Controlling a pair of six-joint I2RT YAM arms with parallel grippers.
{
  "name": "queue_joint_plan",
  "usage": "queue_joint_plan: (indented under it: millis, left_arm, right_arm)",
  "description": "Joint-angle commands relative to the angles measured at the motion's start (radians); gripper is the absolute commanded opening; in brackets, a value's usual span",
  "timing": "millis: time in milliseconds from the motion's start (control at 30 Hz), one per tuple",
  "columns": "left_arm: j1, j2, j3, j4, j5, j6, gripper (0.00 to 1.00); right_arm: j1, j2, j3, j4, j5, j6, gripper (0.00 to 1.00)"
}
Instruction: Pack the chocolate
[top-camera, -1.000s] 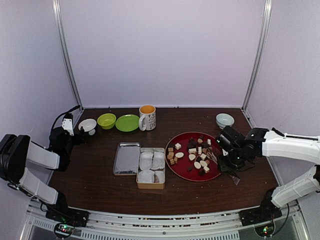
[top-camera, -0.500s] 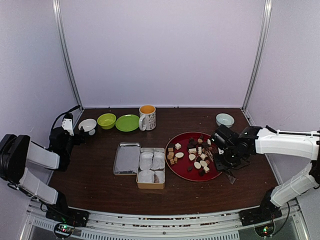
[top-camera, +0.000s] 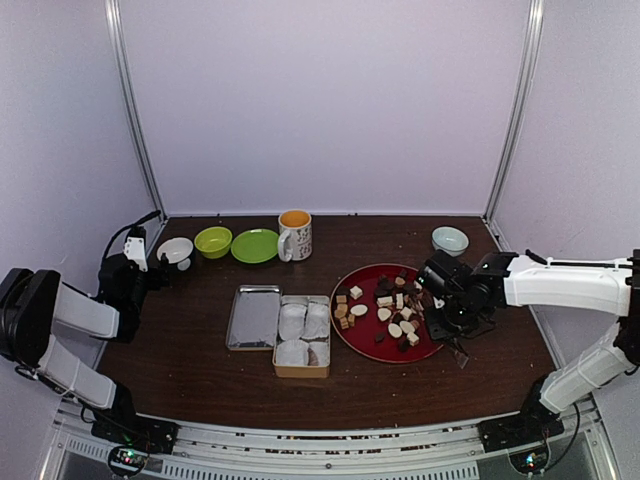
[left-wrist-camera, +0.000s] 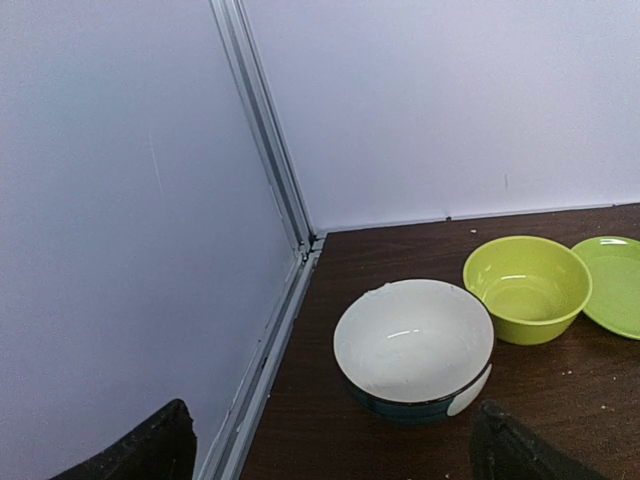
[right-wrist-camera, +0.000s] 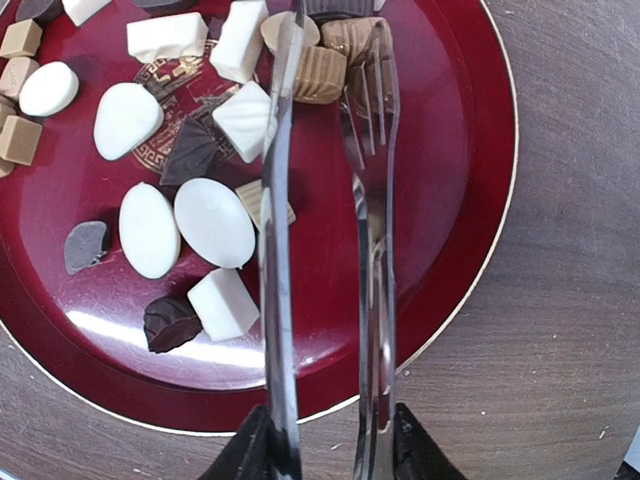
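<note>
The chocolate (top-camera: 385, 312), several brown, tan and white pieces, lies on a red plate (top-camera: 345, 335) right of centre. In the right wrist view the chocolate (right-wrist-camera: 215, 220) fills the plate's (right-wrist-camera: 450, 200) left and top. My right gripper (top-camera: 434, 300) is at the plate's right edge, shut on metal tongs (right-wrist-camera: 370, 200). The tongs' two arms stand apart, with their tips at the tan pieces (right-wrist-camera: 320, 72). In that view the right gripper (right-wrist-camera: 330, 445) is at the bottom edge. My left gripper (top-camera: 150, 270) is open and empty at the far left.
A tin box (top-camera: 302, 335) with white paper liners and its lid (top-camera: 253, 317) lie left of the plate. A mug (top-camera: 295, 234), green plate (top-camera: 255, 246), green bowl (left-wrist-camera: 525, 288) and white bowl (left-wrist-camera: 415, 345) stand at the back left. A pale bowl (top-camera: 449, 240) stands back right.
My right gripper has moved only slightly left with the tongs, at the plate's right edge. The left arm has not moved.
</note>
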Motion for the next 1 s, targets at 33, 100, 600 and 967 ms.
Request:
queue_joint_plan:
  millis: [33, 100, 600, 967]
  left_arm:
    - [0.006, 0.006, -0.004, 0.06, 0.006, -0.01, 0.98]
    - [0.005, 0.007, -0.003, 0.06, 0.006, -0.01, 0.98]
    - [0.005, 0.007, -0.004, 0.059, 0.006, -0.01, 0.98]
    - [0.007, 0.007, -0.004, 0.06, 0.007, -0.01, 0.98]
  right_arm:
    - [-0.006, -0.003, 0.03, 0.011, 0.028, 0.002, 0.31]
    - [-0.006, -0.023, 0.037, 0.003, 0.03, 0.002, 0.31]
    - [0.004, -0.242, 0.002, 0.161, -0.216, -0.131, 0.26]
    - [0.135, -0.105, 0.087, 0.343, -0.389, -0.172, 0.25]
